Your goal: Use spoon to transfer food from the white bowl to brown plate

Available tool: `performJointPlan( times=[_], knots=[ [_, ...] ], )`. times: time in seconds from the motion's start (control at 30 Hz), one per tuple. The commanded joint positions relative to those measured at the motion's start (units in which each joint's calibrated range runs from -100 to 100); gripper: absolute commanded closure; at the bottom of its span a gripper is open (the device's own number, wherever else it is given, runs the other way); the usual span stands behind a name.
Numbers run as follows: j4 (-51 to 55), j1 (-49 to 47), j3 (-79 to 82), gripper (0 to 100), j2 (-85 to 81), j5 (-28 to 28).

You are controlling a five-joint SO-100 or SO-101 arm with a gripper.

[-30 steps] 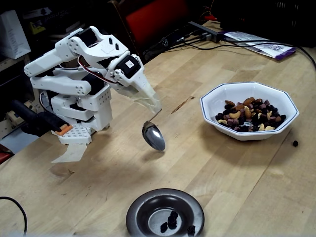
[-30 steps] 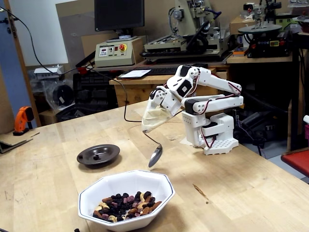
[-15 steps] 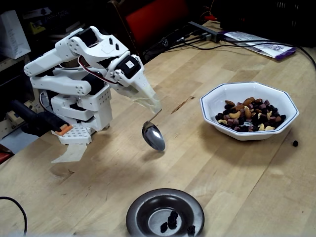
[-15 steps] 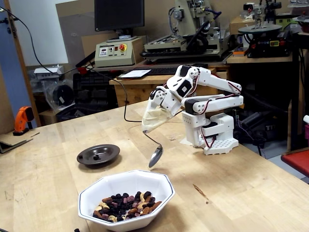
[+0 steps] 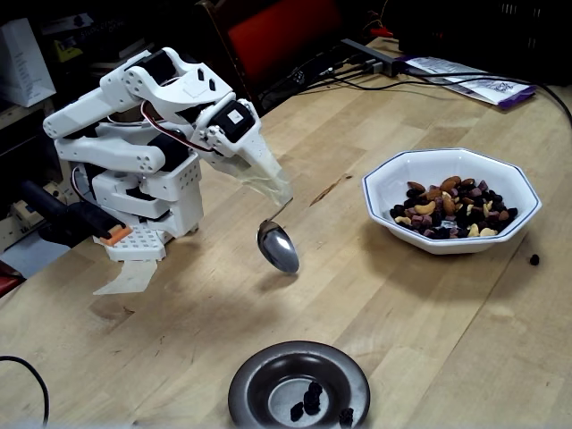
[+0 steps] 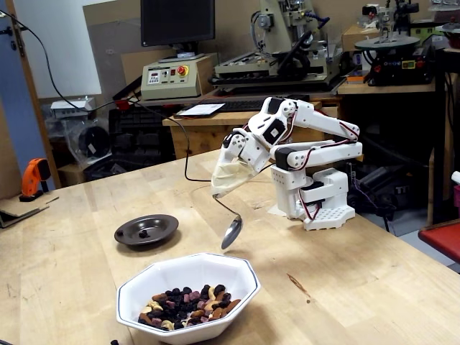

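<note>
The white gripper [image 5: 273, 189] is shut on the thin handle of the silver spoon [image 5: 278, 248], which hangs bowl-down and looks empty, above the bare table between the two dishes. It shows in both fixed views; the spoon [image 6: 231, 231] hangs just behind the white bowl's far rim. The white octagonal bowl [image 5: 514, 183] holds the trail mix of nuts and dark pieces [image 5: 452, 208]; the bowl [image 6: 136, 287] and the food [image 6: 188, 302] also show in the other view. The brown plate [image 5: 259, 375] holds a few dark pieces [image 5: 312, 399]; the plate also shows in the other view [image 6: 129, 230].
One dark piece [image 5: 534, 259] lies on the table right of the bowl. The arm's white base [image 5: 143, 192] stands at the left. Papers and cables [image 5: 465, 76] lie at the far table edge. A bench with machines [image 6: 287, 65] stands behind.
</note>
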Motion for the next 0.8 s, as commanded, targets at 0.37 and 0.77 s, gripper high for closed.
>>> performJointPlan(
  times=[0.37, 0.77],
  knots=[
    [-0.48, 0.18, -0.82, 95, -0.01, 0.2],
    [-7.04, -0.19, 0.77, 95, -0.43, -0.15]
  ],
)
